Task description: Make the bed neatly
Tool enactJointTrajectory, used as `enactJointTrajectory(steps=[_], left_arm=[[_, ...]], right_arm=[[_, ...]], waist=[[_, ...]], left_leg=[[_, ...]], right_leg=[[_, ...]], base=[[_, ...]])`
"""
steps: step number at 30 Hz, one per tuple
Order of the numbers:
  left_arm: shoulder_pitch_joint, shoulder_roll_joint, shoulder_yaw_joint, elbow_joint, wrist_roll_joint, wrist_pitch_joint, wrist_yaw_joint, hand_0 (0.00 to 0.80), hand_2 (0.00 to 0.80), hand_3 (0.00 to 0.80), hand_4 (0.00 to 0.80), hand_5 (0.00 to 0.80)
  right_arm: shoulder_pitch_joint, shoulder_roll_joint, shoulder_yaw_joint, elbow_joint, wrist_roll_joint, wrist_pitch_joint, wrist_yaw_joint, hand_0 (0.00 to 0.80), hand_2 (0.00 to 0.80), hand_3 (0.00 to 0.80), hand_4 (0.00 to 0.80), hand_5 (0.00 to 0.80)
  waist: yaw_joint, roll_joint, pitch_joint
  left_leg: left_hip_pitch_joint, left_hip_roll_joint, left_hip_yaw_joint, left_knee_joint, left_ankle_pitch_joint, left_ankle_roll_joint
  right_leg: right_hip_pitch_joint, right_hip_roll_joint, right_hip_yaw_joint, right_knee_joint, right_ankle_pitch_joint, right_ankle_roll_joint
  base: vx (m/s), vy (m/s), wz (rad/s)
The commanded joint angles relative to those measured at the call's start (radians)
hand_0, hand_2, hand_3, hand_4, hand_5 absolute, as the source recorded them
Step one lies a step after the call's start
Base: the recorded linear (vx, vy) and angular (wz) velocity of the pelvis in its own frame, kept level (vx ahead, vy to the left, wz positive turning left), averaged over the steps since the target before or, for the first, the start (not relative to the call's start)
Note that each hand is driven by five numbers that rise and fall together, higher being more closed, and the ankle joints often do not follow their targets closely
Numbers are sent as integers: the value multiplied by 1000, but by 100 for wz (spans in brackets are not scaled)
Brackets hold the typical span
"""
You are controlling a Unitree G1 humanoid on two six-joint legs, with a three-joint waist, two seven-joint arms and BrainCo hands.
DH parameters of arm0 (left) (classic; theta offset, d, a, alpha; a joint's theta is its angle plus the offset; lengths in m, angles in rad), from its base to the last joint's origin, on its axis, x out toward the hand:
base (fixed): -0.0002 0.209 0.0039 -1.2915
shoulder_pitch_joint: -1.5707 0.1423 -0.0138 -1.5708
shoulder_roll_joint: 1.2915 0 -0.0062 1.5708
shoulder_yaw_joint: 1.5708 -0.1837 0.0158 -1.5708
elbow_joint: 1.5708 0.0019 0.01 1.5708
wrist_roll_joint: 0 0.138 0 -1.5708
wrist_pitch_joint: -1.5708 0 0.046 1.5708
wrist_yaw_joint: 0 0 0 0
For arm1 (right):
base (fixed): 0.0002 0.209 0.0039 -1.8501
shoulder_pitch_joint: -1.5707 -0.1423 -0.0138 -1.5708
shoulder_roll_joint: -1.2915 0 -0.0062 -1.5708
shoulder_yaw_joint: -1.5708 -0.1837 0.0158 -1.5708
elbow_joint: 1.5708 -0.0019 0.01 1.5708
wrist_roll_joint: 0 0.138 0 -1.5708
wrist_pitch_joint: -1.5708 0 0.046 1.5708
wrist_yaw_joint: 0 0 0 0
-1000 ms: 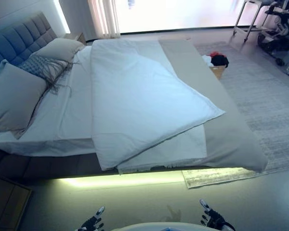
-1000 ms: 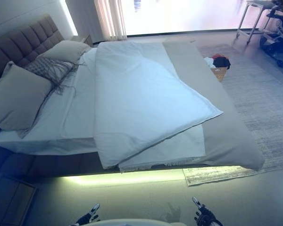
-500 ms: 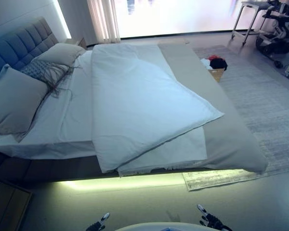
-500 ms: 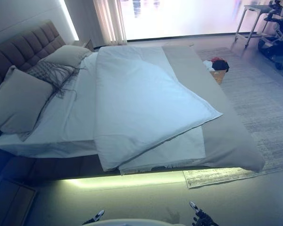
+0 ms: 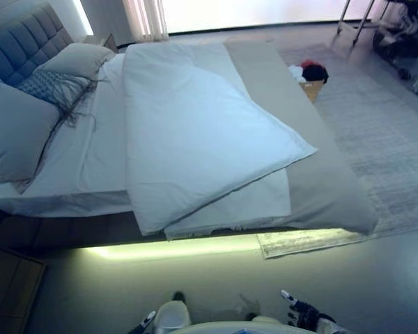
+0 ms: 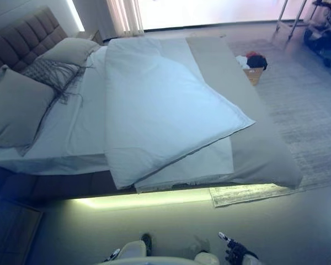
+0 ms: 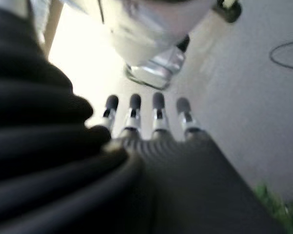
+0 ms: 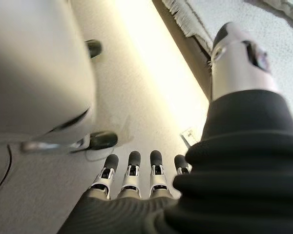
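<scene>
Judging by the white duvet point(image 5: 195, 132) lying folded and askew on the bed point(image 5: 320, 181), almost nothing is done, with the left hand point(image 7: 151, 122) and right hand point(image 8: 136, 175) held low, fingers straight and empty.

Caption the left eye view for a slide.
Unmade bed: white duvet lying askew, pillows at the headboard, both hands low and empty.

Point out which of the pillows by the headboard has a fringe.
The patterned pillow, the middle one of three. Dark fringe strands trail off it onto the sheet; the large pillow nearer the robot and the far pillow are plain.
</scene>
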Motion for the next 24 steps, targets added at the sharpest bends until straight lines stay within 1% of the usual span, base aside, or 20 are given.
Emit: enactJointTrajectory(steps=[1,3,4,6,7,9,10,12,13,14,16,18,19,20,21,22,23,24], left_arm=[[13,11,30,0,40,5,25,0,0,0,0,0],[10,24,30,7,51,7,27,0,0,0,0,0],[6,31,29,9,53,6,26,0,0,0,0,0],[-14,50,22,7,60,9,16,0,0,0,0,0],[-21,54,17,6,70,11,12,0,0,0,0,0],[-43,67,-6,2,92,18,-3,0,0,0,0,0],[-48,71,-13,3,96,20,-10,0,0,0,0,0],[-56,74,-34,0,91,27,-18,0,0,0,0,0],[-56,75,-38,-1,92,30,-20,0,0,0,0,0],[-54,78,-44,-4,94,36,-18,0,0,0,0,0],[-53,78,-57,-7,87,46,-12,0,0,0,0,0],[-56,77,-71,-7,77,46,-5,0,0,0,0,0],[-59,77,-74,-9,68,45,-2,0,0,0,0,0],[-64,78,-74,-13,61,45,4,0,0,0,0,0],[-70,80,-71,-15,57,46,5,0,0,0,0,0],[-78,81,-65,-15,51,46,9,0,0,0,0,0],[-81,83,-58,-16,51,48,15,0,0,0,0,0],[-79,83,-53,-18,52,49,21,0,0,0,0,0]], right_arm=[[-74,-9,-36,-9,43,-29,-4,0,0,0,0,0],[-59,-1,-49,-9,58,-30,8,0,0,0,0,0],[-52,5,-52,-10,56,-31,14,0,0,0,0,0],[-36,18,-49,-10,67,-37,32,0,0,0,0,0],[-32,23,-50,-9,75,-39,38,0,0,0,0,0],[-21,33,-53,-11,106,-46,40,0,0,0,0,0],[-17,33,-57,-12,108,-46,37,0,0,0,0,0],[1,24,-78,-12,98,-44,30,0,0,0,0,0],[9,19,-84,-11,93,-45,31,0,0,0,0,0],[18,11,-91,-9,96,-43,34,0,0,0,0,0],[22,3,-97,-5,106,-44,39,0,0,0,0,0],[17,-2,-100,-1,126,-52,41,0,0,0,0,0],[11,-3,-100,-2,130,-53,40,0,0,0,0,0],[0,-3,-96,-4,134,-53,35,0,0,0,0,0],[-8,-3,-94,-6,136,-53,35,0,0,0,0,0],[-21,-2,-94,-7,136,-52,32,0,0,0,0,0],[-30,0,-95,-11,135,-48,28,0,0,0,0,0],[-33,4,-96,-15,135,-46,25,0,0,0,0,0]], waist=[[47,-1,-1],[51,-2,-12],[52,-3,-15],[51,-5,-25],[50,-7,-28],[44,-9,-37],[42,-9,-40],[30,1,-40],[24,8,-38],[12,17,-34],[-4,24,-26],[-22,29,-11],[-28,26,-3],[-34,19,8],[-38,13,14],[-45,2,23],[-48,-6,28],[-51,-10,30]], left_leg=[[9,-14,-12,-49,86,9],[25,-38,-18,-19,54,25],[22,-47,-14,2,41,35],[21,-69,-4,46,14,63],[19,-80,-6,57,3,75],[18,-108,-12,75,-17,105],[18,-118,-12,81,-25,114],[37,-144,-15,85,-42,138],[49,-149,-13,80,-47,145],[70,-152,-9,73,-51,150],[97,-151,2,59,-54,149],[120,-146,5,41,-56,141],[124,-146,7,38,-63,135],[127,-148,10,35,-78,129],[129,-149,13,34,-91,126],[135,-153,17,31,-114,122],[145,-153,22,30,-136,120],[159,-149,24,31,-152,118]], right_leg=[[153,-10,13,49,-61,85],[154,-47,-6,88,-69,100],[153,-60,-12,109,-75,103],[144,-82,-27,163,-82,104],[139,-90,-25,184,-78,102],[121,-107,-12,246,-48,98],[110,-121,-12,286,-24,97],[42,-171,-10,420,70,93],[7,-180,-6,471,89,89],[-35,-178,-1,508,96,82],[-85,-157,0,485,82,74],[-134,-116,-1,400,56,68],[-161,-110,-1,333,62,72],[-205,-111,1,261,96,86],[-235,-113,6,221,129,98],[-279,-121,11,160,183,118],[-304,-124,10,106,215,132],[-312,-121,3,75,227,139]], base=[[354,345,-19],[333,340,-38],[305,316,-42],[274,287,-18],[252,261,15],[230,249,24],[207,252,32],[215,268,25],[217,230,8],[202,160,5],[185,52,14],[133,-73,15],[73,-152,7],[54,-162,1],[74,-196,-1],[134,-217,-3],[199,-233,-3],[241,-241,-5]])
